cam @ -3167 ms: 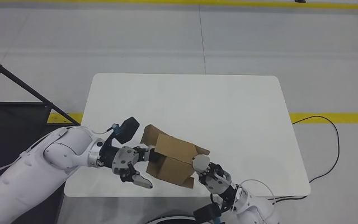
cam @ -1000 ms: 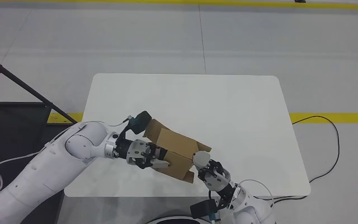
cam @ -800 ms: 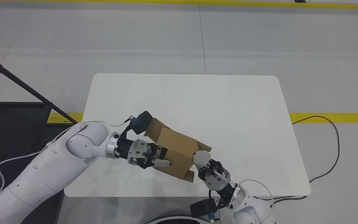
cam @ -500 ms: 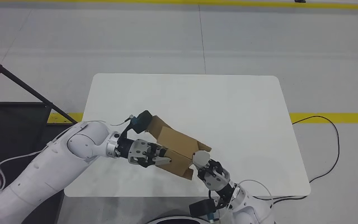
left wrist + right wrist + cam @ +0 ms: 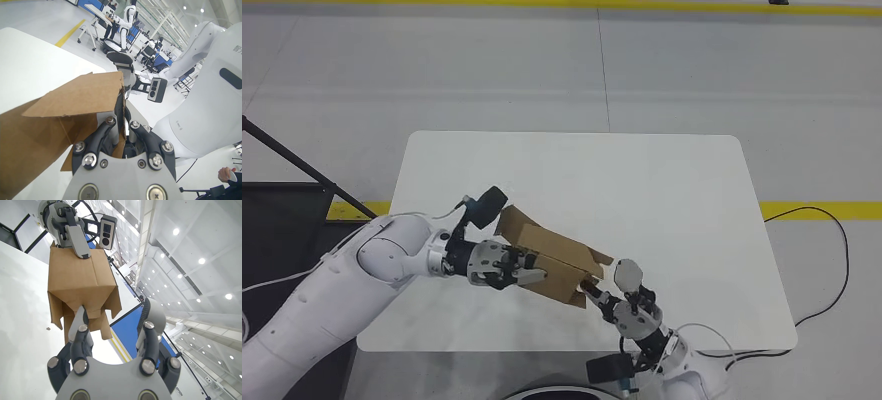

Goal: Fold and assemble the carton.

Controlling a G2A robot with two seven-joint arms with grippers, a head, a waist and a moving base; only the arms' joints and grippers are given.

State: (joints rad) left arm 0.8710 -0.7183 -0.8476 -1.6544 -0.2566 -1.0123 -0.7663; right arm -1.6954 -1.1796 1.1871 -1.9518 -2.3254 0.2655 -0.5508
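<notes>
Left gripper is clamped on a wall edge of the cardboard carton, held tilted at the near part of the white table. Right gripper is spread wide at the open end, one finger against an end flap. Step judged: passing the hold on the carton from the right gripper to the left. Next, the right gripper would need to back away while the carton is held steady.

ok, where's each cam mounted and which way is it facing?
Top view: above the arms, facing down at the table; both arms show, meeting at the carton.
Left wrist view: on that wrist, looking along the left fingers, shut on a carton wall.
Right wrist view: on that wrist, looking up past the open right fingers at the carton's flaps.
Shared: all show the carton; each wrist view shows the other arm.
</notes>
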